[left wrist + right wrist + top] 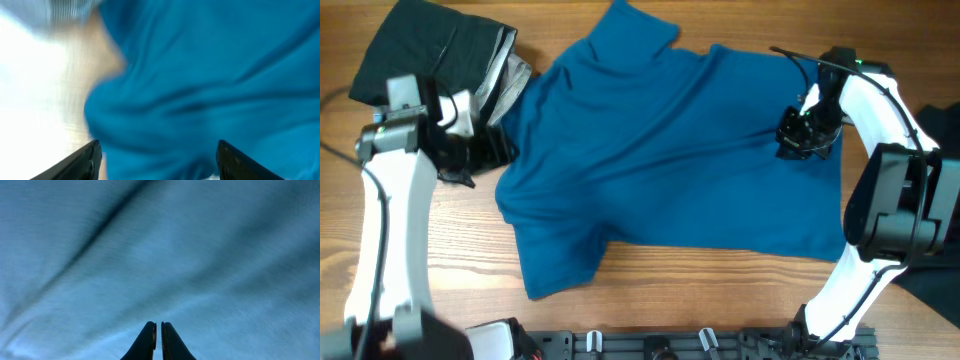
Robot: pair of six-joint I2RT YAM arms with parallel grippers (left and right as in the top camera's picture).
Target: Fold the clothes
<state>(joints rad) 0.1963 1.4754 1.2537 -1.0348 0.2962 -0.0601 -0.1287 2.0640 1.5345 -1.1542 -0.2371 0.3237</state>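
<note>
One blue shirt (pixel 670 160) lies beneath right end effector (pixel 807 135), beside left end effector (pixel 485 150).

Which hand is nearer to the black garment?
Left. The left hand sits just beside the black garment, at the left edge of the blue shirt; the right hand is far across, over the shirt's right part.

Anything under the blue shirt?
The wooden table shows around the blue shirt. A grey piece sticks out beside the black garment at the shirt's upper-left edge; whether it runs under the shirt can't be told. Anything beneath its middle is covered.
</note>
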